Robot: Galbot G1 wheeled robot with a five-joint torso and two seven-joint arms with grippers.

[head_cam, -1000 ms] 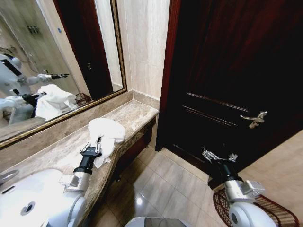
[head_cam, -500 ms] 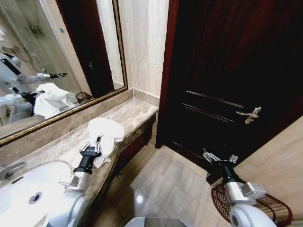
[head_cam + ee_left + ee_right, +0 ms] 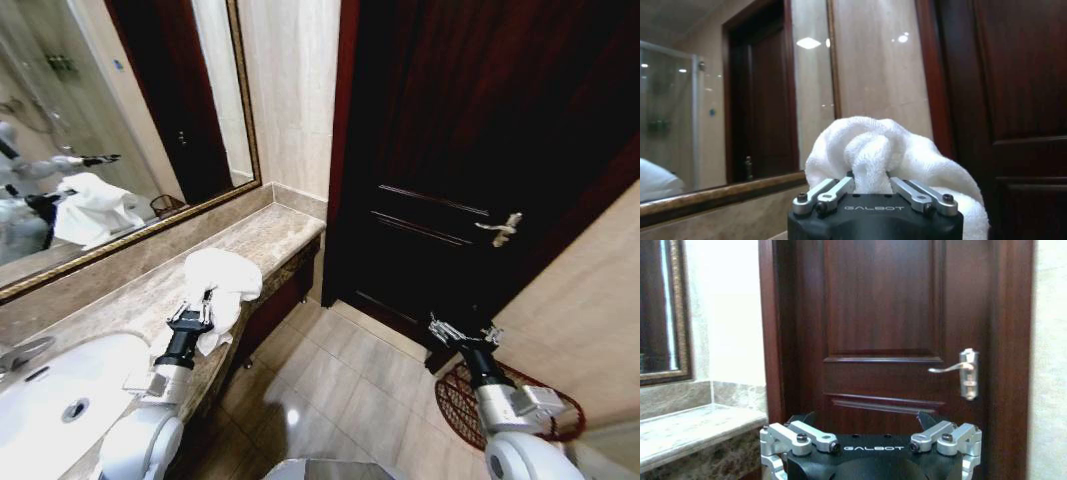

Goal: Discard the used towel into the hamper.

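Two things worry me from where I stand. The towel (image 3: 222, 283) is bunched loosely, and the left gripper (image 3: 197, 312) pinches only a fold near its middle, so most of the cloth hangs free to either side. If the arm swings out over the floor, that loose cloth could drag along the edge of the marble desk (image 3: 262, 238) or slip out of the pinch before it gets anywhere useful. The other trouble is distance: the hamper (image 3: 460, 404) sits on the tiled floor well apart from the towel, over on the robot's right, near the dark door (image 3: 470, 150), and the right arm stands partly in front of it. A drop made too soon would put the towel on the tiles, I'd guess, and the right arm could be in the way of a straight path.

The left arm reaches forward and up from low beside the sink (image 3: 60, 390), wrist raised, its fingers (image 3: 830, 192) clenched on the white fold, with the towel at the desk's front edge. The right gripper (image 3: 462, 333) is held up over the floor in front of the door, empty, its fingers spread wide.
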